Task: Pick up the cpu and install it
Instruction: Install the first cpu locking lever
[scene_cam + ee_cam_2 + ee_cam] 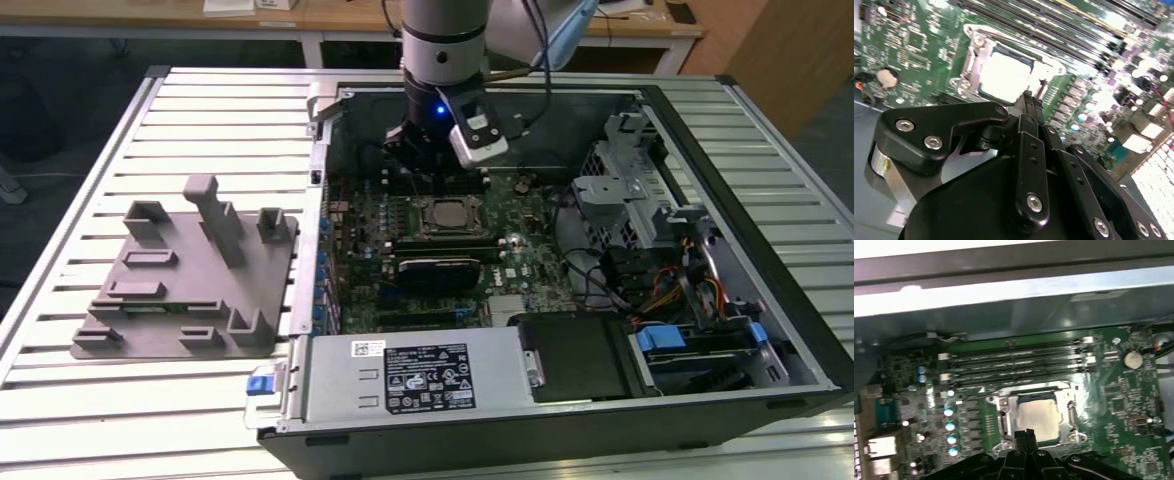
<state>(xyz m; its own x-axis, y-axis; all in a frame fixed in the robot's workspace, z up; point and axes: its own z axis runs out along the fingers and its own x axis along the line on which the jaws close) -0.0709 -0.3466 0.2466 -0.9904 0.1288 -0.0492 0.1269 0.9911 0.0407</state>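
Silver-grey, square metal cpu [1038, 417] is seated in the socket frame [1004, 415] of the green motherboard [1119, 410] — the black gripper [1024, 433] is clenched empty just above; sideways nudges are best avoided.

Your work surface is a slatted aluminium table [200, 110]. Two items rest directly on it: a grey plastic tray [160, 318] with upright posts, at the exterior view's left, and an open computer case [561, 445] just beside it.

The cpu [450, 213] lies open, hemmed by case wall [574, 125] and drive cage [641, 180].
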